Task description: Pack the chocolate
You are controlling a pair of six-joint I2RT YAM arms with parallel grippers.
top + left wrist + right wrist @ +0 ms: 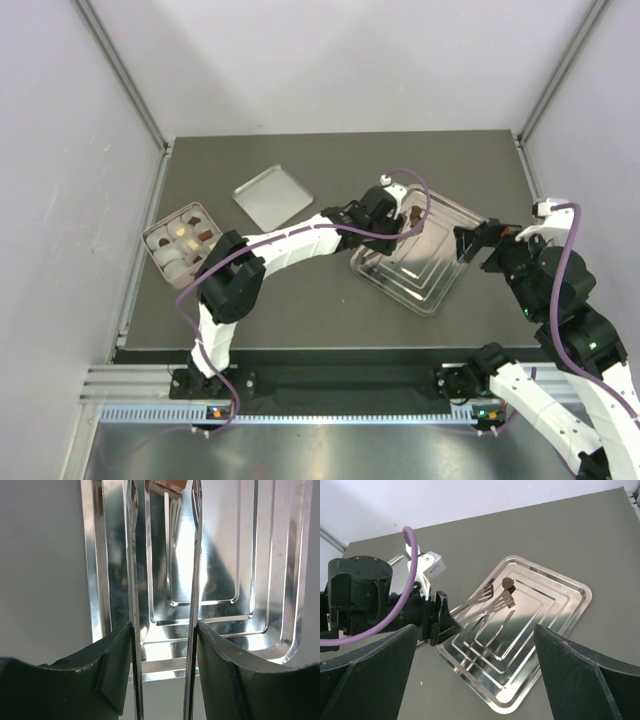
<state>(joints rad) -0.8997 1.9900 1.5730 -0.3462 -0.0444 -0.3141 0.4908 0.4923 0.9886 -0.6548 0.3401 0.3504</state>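
One dark brown chocolate (508,583) lies on the silver ridged tray (433,290), also seen as the chocolate (411,216) from above. My left gripper (375,215) reaches over the tray's left part, shut on a pair of metal tongs (490,597). The tongs' blades (194,555) stand apart, with the brown chocolate (170,485) between their tips. I cannot tell if the tips touch it. My right gripper (475,243) hovers open at the tray's right edge, nothing between its fingers (600,680).
A metal box (182,238) at the table's left holds several brown and white pieces in compartments. Its flat lid (272,196) lies behind it toward the middle. Grey walls enclose the dark table (300,310).
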